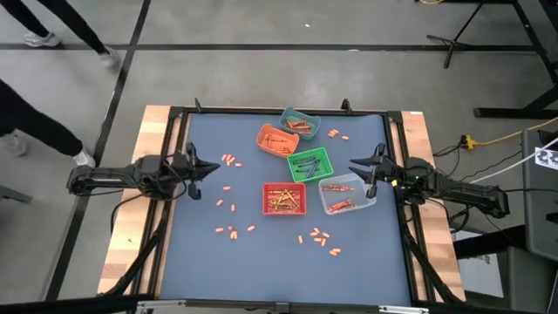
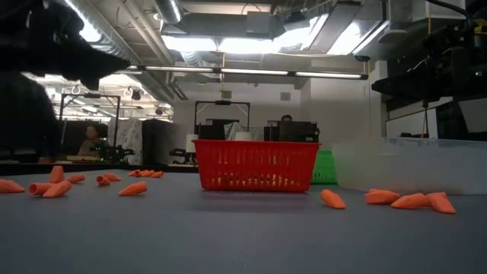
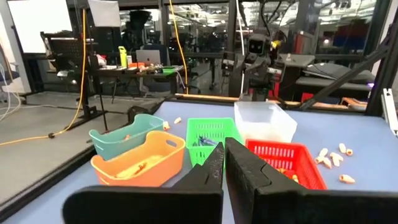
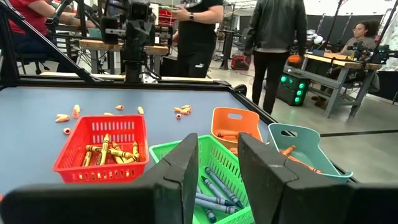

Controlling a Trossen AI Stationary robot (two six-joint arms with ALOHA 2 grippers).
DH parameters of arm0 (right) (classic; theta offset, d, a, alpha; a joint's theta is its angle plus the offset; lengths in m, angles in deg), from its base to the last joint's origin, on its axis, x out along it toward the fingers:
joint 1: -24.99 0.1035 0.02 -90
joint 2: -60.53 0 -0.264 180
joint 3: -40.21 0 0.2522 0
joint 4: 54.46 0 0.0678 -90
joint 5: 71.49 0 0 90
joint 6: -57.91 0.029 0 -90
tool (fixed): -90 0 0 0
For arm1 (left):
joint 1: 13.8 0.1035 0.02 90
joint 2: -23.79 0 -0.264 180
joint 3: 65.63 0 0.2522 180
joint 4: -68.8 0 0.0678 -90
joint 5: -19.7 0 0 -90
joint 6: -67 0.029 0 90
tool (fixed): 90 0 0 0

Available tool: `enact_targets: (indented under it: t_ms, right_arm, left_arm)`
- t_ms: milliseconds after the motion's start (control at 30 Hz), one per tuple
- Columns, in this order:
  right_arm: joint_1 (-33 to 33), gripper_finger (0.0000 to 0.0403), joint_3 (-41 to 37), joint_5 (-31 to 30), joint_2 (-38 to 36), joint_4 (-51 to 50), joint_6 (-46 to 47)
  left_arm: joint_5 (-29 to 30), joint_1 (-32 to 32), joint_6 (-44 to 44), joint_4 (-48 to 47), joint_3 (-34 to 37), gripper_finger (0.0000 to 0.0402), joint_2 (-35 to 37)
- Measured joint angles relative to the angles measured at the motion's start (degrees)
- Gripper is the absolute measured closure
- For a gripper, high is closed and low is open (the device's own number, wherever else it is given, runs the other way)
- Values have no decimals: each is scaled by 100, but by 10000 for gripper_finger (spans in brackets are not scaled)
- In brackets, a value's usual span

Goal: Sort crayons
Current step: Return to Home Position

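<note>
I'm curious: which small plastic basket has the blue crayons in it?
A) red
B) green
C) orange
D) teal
B: the right wrist view shows the blue crayons lying in the green plastic mesh basket, while the red plastic basket holds yellow crayons.

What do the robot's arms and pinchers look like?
The left arm and right arm are dark and thin, with chunky joints. The left gripper and right gripper each have two black, blocky, wedge-shaped fingers. A small yellow mark shows on the right arm.
</note>
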Motion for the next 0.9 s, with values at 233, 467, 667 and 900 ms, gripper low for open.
enact_targets:
  t_ms: [233, 467, 667, 900]
  right_arm:
    - [0, 290, 0, 2, 0, 0, 1]
    - [-2, 290, 0, 2, 0, -2, 0]
    - [-1, 290, 0, 2, 0, -1, 2]
    - [-2, 290, 0, -22, -1, 6, -407]
  left_arm:
    - [-18, 2, 46, 166, 177, 401, -15]
    - [-44, 1, 271, 123, 177, 401, -7]
    - [-127, 0, 298, 114, 177, 401, -13]
    - [-126, 2, 297, 109, 177, 401, -13]
